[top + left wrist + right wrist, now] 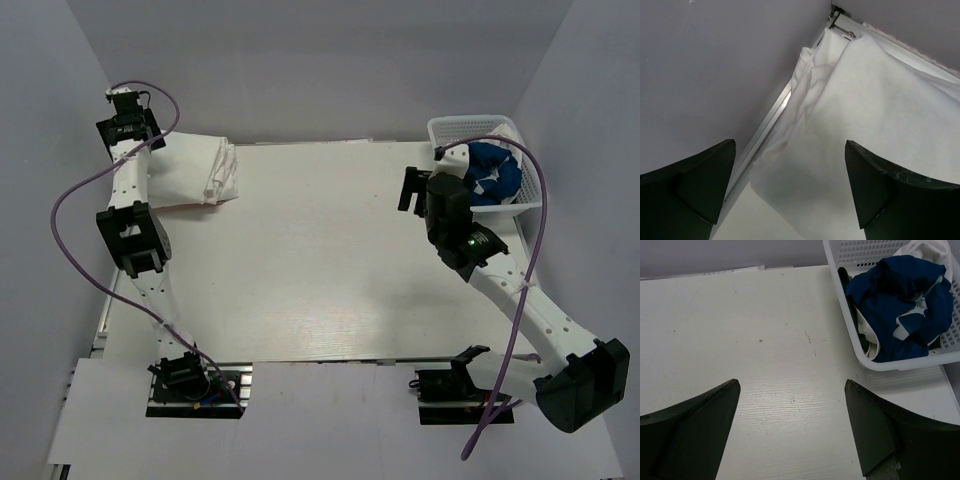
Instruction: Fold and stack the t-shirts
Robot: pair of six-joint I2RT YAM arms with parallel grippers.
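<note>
We find the left hand [789,170] spread over the edge of the folded white t-shirts [195,170] at the far left corner of the counter [320,270]. The right hand [792,410] is spread near the basket [470,123] holding the blue t-shirt [495,172].

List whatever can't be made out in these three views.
- White folded t-shirts: they cannot be counted. The left arm covers their left side in the top view, and the left wrist view cuts them off at its edges.
- Basket: the blue t-shirt hides what lies beneath it. The right wrist view cuts off the basket's far end.
- Blue t-shirt's print: crumpled, unreadable.
- Dark cloth by the basket wall: too little shows to identify.
</note>
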